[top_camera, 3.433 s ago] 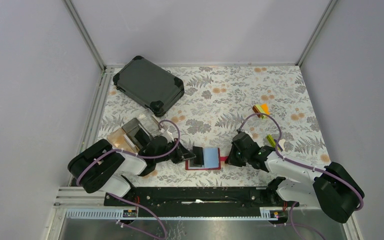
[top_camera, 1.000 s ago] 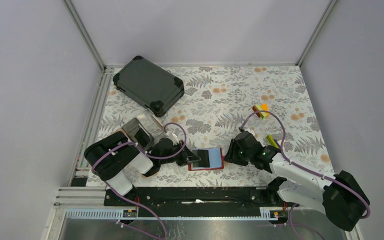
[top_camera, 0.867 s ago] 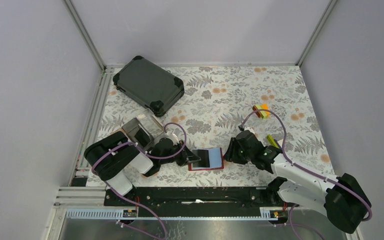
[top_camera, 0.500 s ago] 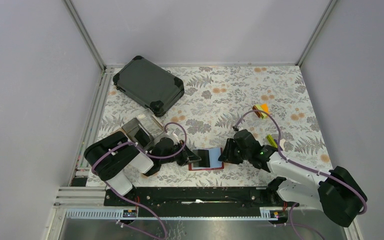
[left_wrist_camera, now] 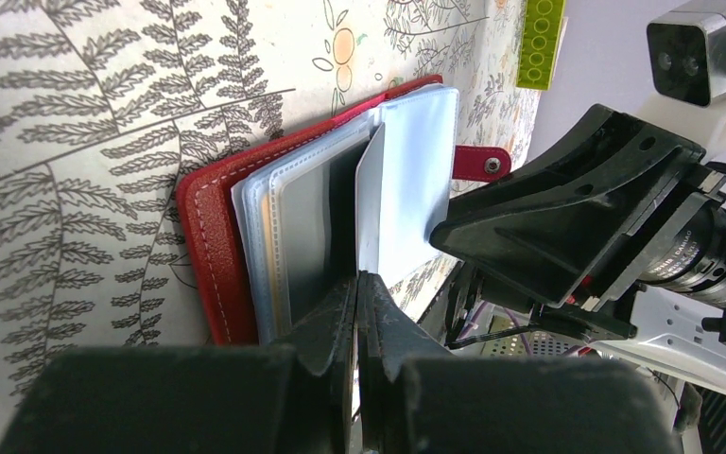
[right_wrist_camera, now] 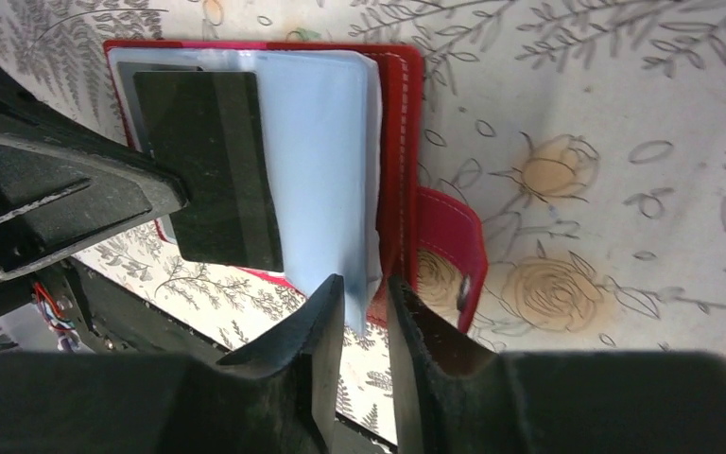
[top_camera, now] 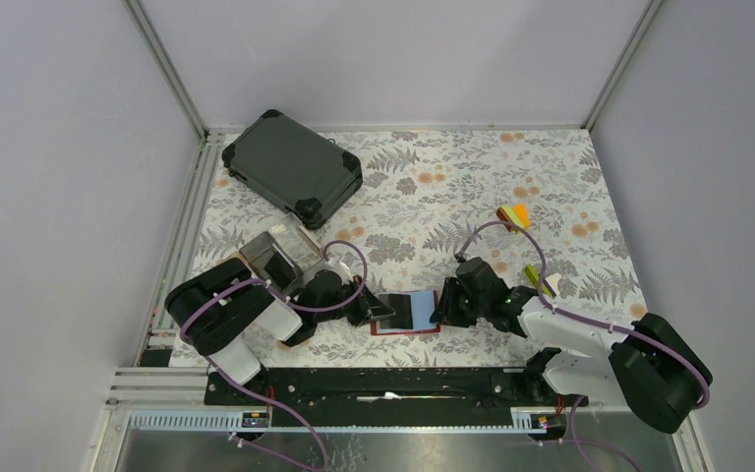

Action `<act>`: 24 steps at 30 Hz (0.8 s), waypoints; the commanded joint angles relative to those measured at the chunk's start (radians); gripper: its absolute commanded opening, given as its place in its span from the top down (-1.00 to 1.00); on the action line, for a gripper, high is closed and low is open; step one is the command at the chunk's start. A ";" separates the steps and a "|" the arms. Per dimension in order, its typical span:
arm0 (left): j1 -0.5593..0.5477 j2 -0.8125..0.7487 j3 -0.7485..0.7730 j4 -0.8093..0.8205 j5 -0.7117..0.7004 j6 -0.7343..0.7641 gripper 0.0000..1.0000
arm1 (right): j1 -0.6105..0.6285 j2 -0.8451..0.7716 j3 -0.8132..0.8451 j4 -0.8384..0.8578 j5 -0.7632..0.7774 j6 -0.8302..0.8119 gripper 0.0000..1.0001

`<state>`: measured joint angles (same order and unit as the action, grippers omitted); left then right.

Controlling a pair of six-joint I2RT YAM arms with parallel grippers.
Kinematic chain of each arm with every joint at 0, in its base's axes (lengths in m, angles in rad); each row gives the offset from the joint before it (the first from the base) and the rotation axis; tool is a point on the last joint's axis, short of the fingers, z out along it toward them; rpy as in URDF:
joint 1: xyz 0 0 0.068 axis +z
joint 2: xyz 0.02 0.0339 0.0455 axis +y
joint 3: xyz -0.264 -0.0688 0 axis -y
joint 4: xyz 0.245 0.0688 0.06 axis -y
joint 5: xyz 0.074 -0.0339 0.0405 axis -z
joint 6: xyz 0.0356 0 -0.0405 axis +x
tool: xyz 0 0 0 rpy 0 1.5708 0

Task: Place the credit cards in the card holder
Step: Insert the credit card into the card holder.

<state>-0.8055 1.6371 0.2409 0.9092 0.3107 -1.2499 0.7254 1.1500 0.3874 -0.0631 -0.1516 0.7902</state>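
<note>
The red card holder (top_camera: 405,315) lies open on the floral cloth, its clear sleeves (left_wrist_camera: 406,180) fanned and its snap tab (right_wrist_camera: 449,251) to the right. My left gripper (top_camera: 377,311) is shut on a dark credit card (right_wrist_camera: 210,168), which it holds by the left edge, slanted over the sleeves. In the left wrist view that credit card (left_wrist_camera: 370,213) stands nearly edge-on above the closed fingertips of my left gripper (left_wrist_camera: 359,282). My right gripper (right_wrist_camera: 367,295) is at the holder's right edge, jaws narrowed onto a pale blue sleeve and the red cover. Other credit cards are hidden.
A large dark case (top_camera: 293,167) lies at the back left. A clear compartmented box (top_camera: 273,258) stands just behind the left arm. Yellow and orange blocks (top_camera: 515,215) and a green block (top_camera: 534,278) lie behind the right arm.
My right gripper has slid left to the holder's right edge and its jaws are closing onto it. The left gripper and its card have stayed put over the last second.
</note>
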 commanded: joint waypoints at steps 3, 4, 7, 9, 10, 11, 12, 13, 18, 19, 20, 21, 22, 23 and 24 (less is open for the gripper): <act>-0.006 -0.020 0.012 -0.020 0.002 0.031 1.00 | -0.004 0.047 -0.022 0.080 -0.023 0.037 0.74; -0.006 -0.024 0.012 -0.028 -0.001 0.035 1.00 | -0.004 0.050 -0.018 0.054 0.002 0.040 0.85; -0.006 -0.041 0.013 -0.055 -0.009 0.047 1.00 | -0.003 0.054 -0.012 -0.030 0.064 0.041 1.00; -0.005 -0.050 0.014 -0.072 -0.013 0.054 1.00 | -0.005 0.054 -0.012 -0.051 0.088 0.040 1.00; -0.006 -0.054 0.014 -0.080 -0.015 0.057 1.00 | -0.005 0.055 -0.012 -0.056 0.095 0.040 1.00; -0.006 -0.060 0.016 -0.090 -0.018 0.060 1.00 | -0.005 0.058 -0.012 -0.059 0.100 0.040 1.00; -0.006 -0.065 0.018 -0.104 -0.021 0.065 1.00 | -0.004 0.062 -0.012 -0.060 0.102 0.040 1.00; -0.006 -0.072 0.020 -0.118 -0.023 0.070 1.00 | -0.005 0.066 -0.012 -0.060 0.103 0.041 1.00; -0.006 -0.077 0.032 -0.148 -0.027 0.091 1.00 | -0.004 0.083 -0.007 -0.060 0.103 0.037 1.00; -0.006 -0.071 0.035 -0.147 -0.027 0.092 1.00 | -0.005 0.083 -0.006 -0.061 0.102 0.036 1.00; -0.006 -0.062 0.037 -0.141 -0.026 0.092 1.00 | -0.004 0.083 -0.005 -0.060 0.101 0.036 1.00; -0.006 -0.051 0.040 -0.134 -0.023 0.090 1.00 | -0.004 0.081 -0.007 -0.060 0.102 0.037 1.00; -0.006 -0.043 0.044 -0.122 -0.020 0.087 1.00 | -0.006 0.080 -0.006 -0.061 0.101 0.037 1.00; -0.005 -0.036 0.046 -0.112 -0.016 0.083 1.00 | -0.004 0.079 -0.005 -0.061 0.102 0.037 1.00; -0.007 -0.030 0.047 -0.105 -0.015 0.080 1.00 | -0.005 0.079 -0.006 -0.061 0.102 0.037 1.00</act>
<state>-0.8062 1.5784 0.2630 0.7982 0.3080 -1.1969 0.7250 1.1999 0.3916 -0.0387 -0.1486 0.8429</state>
